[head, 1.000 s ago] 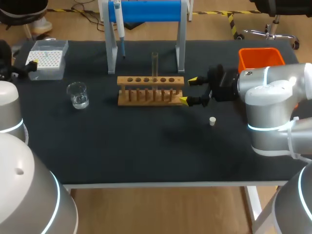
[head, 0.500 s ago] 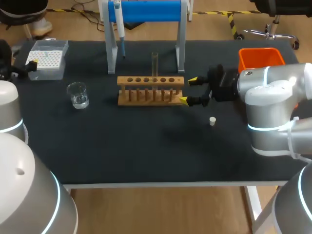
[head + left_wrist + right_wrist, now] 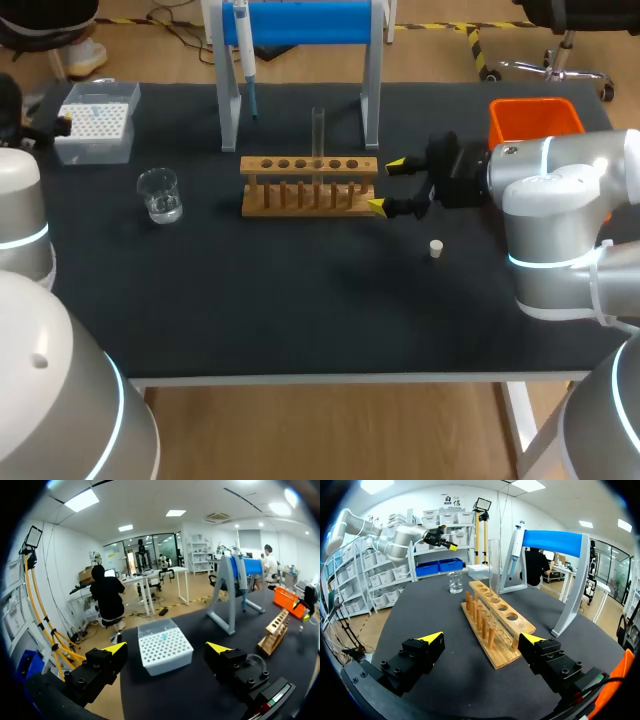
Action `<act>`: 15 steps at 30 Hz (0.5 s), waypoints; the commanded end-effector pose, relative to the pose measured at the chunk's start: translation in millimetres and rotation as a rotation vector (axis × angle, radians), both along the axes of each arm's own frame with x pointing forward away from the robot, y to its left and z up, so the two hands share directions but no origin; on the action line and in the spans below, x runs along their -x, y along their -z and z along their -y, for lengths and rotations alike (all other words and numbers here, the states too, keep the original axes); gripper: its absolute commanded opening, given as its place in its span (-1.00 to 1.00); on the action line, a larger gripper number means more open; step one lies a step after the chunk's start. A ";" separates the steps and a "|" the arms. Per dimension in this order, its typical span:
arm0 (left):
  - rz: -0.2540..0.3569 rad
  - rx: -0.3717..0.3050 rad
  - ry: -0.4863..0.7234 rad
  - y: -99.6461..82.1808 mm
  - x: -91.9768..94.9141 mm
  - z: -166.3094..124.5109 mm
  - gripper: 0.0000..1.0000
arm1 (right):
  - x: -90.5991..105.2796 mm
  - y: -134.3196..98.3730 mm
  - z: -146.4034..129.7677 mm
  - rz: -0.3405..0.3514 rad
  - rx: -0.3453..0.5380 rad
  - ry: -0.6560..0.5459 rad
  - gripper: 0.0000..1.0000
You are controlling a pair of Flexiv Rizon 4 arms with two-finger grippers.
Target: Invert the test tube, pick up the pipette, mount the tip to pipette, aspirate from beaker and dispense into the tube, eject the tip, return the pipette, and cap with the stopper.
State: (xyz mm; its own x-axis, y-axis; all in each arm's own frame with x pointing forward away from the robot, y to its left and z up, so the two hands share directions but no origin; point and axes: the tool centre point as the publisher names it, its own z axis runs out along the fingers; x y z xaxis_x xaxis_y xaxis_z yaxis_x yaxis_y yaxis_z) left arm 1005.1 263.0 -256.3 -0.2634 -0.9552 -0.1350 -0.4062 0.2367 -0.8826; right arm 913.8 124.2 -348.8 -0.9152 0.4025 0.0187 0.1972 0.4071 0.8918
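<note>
A clear test tube (image 3: 318, 133) stands upright in the wooden rack (image 3: 310, 185). My right gripper (image 3: 384, 186) is open at the rack's right end; in the right wrist view its fingers (image 3: 482, 639) frame the end of the rack (image 3: 496, 625), with the tube (image 3: 494, 577) ahead. The pipette (image 3: 243, 48) hangs on the blue stand (image 3: 300, 25). The beaker (image 3: 160, 193) holds some liquid at the left. A white stopper (image 3: 436, 247) lies right of the rack. My left gripper (image 3: 167, 647) is open, just short of the tip box (image 3: 164, 652).
The tip box (image 3: 95, 120) sits at the table's far left corner, with the left arm (image 3: 20, 215) beside it. An orange bin (image 3: 535, 118) stands at the back right. Bare black mat (image 3: 300, 300) fills the front half.
My left gripper has moved slightly toward the tip box. The right arm, tube and rack have not moved.
</note>
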 end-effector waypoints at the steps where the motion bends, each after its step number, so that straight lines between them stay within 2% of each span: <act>1: -0.060 -0.006 0.008 6.4 -35.6 -4.9 1.00 | -0.2 -0.3 0.9 -0.001 0.001 -0.002 1.00; 15: -0.194 0.014 -0.053 41.3 -95.3 -6.7 1.00 | -0.2 -0.3 0.9 -0.001 0.001 -0.002 1.00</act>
State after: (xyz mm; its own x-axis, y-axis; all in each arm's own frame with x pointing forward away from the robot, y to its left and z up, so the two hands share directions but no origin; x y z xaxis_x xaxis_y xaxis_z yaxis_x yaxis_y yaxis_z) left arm 1072.9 276.7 -285.8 -0.2454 -0.9669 -0.0705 -0.4983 0.1882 -0.8463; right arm 913.8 124.2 -348.8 -0.9153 0.4024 0.0187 0.1972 0.4071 0.8918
